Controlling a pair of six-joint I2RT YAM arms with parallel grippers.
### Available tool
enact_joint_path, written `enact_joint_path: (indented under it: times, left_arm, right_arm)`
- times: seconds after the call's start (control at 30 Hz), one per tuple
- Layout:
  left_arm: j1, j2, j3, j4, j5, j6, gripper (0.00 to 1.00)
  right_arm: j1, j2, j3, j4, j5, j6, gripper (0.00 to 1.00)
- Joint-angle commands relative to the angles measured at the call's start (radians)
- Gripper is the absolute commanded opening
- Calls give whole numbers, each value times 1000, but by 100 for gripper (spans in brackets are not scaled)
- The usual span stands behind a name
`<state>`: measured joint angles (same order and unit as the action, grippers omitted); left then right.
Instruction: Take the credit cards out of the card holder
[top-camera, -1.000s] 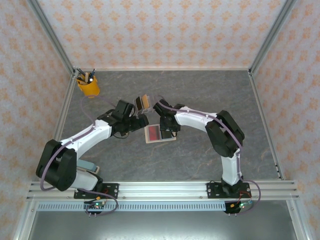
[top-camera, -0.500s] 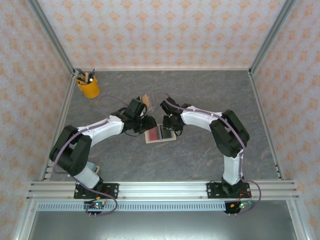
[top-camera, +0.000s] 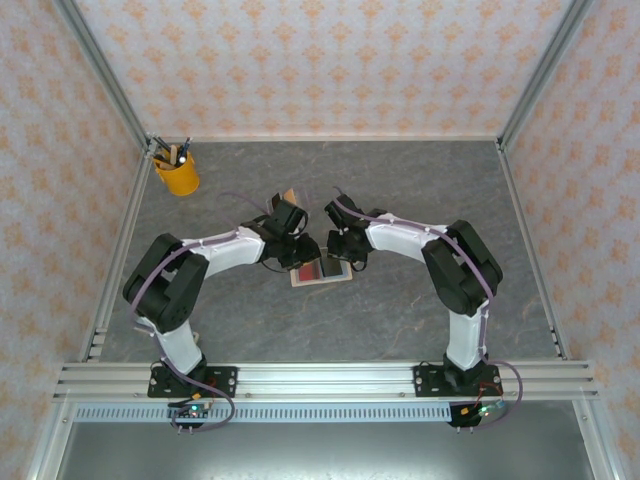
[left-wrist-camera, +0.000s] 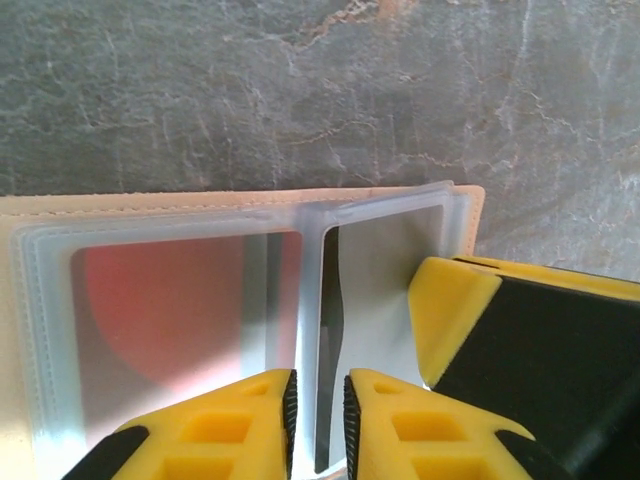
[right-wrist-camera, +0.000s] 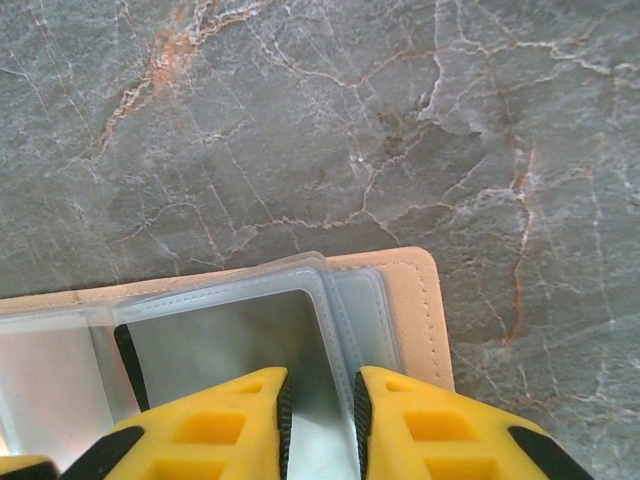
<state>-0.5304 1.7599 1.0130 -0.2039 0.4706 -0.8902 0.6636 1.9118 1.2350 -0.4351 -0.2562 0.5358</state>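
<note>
The card holder (top-camera: 322, 272), open at mid-table, has part-open jaws over its clear sleeves (left-wrist-camera: 380, 230): left gripper (left-wrist-camera: 318, 400) from ten o'clock, right gripper (right-wrist-camera: 321, 405) from two o'clock

One tan card holder (left-wrist-camera: 150, 203) open at the centre of the table (top-camera: 420, 190), one red card (left-wrist-camera: 160, 310) and one dark card (left-wrist-camera: 331, 330) showing in its clear sleeves (left-wrist-camera: 380, 250), two grippers above it, left gripper (left-wrist-camera: 318, 385) and right gripper (right-wrist-camera: 320, 388), one yellow cup (top-camera: 180, 180) of pens (top-camera: 170, 152) at ten o'clock.
</note>
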Motion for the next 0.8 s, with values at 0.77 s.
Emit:
enact_joint_path:
  times: [0.77]
  left_arm:
    - [-2, 43, -27, 86, 30, -26, 21]
  right_arm:
    - [-2, 16, -43, -18, -48, -10, 19]
